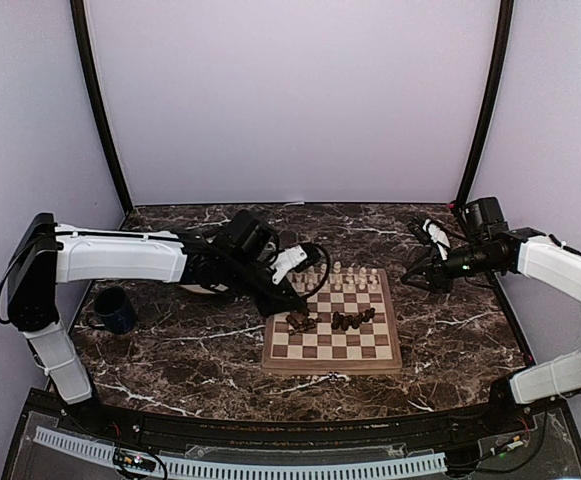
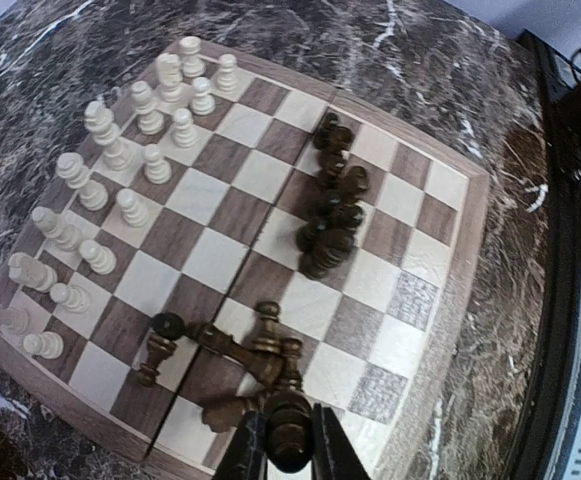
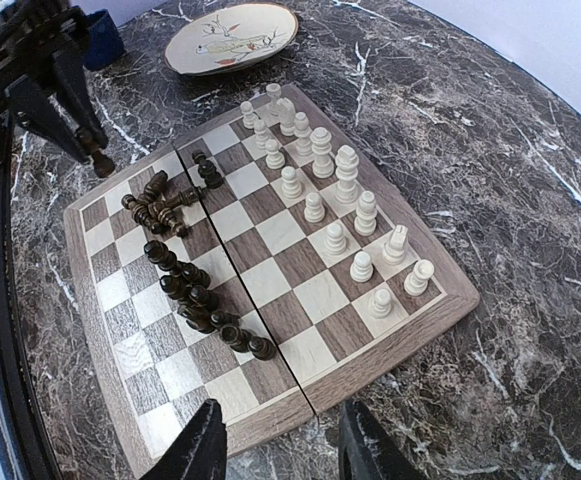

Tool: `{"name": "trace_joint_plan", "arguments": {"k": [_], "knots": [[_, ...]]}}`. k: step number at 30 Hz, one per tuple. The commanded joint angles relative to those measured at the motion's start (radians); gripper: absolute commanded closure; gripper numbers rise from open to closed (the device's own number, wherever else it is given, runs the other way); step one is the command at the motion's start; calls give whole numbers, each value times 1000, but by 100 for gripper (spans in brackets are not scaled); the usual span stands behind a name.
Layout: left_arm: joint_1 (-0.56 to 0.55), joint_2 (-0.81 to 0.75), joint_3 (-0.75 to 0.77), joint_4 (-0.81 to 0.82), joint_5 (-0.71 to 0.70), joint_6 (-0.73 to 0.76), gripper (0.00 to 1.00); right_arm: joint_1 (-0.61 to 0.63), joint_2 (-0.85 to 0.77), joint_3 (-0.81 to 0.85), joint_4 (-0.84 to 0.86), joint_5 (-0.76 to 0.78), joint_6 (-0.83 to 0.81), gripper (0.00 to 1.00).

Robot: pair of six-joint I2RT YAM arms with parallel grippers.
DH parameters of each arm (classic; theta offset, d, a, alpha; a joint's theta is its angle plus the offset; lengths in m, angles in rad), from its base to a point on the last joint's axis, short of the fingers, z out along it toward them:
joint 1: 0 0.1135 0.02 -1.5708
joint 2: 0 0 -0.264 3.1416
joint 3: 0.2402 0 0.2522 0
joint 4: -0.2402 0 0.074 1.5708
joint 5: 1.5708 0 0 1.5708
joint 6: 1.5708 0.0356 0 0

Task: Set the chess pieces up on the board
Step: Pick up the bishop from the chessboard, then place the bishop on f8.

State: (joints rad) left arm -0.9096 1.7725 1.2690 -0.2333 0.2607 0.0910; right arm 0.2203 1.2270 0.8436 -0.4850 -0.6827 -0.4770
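Dark chess piece is sitting pinched in the left gripper, hovering over the board beside toppled pieces.

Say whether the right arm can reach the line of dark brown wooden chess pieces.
Probably yes: right gripper hovers open by the checkered wooden board, nothing between it and the dark pieces.

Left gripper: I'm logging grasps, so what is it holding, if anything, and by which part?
The left gripper pinches one dark brown chess piece between its fingertips, apparently by the upper part; its lower end hangs free.
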Motion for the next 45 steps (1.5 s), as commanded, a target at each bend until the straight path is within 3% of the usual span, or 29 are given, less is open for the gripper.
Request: {"name": "trace_joint_plan", "arguments": {"k": [1,11,38,45], "knots": [[-45,-75,-74,-30,101,113,87,-6,8,-4,21,-3,-8,61],[-114,-19,-78,-46,95,184,85,-6,14,-5,20,-3,-9,61],[-118,116,-22,14,69,159,84,-6,31,-3,16,3,-15,61],[-118,116,-27,10,41,150,66,-6,36,-1,14,2,-15,61]]}}
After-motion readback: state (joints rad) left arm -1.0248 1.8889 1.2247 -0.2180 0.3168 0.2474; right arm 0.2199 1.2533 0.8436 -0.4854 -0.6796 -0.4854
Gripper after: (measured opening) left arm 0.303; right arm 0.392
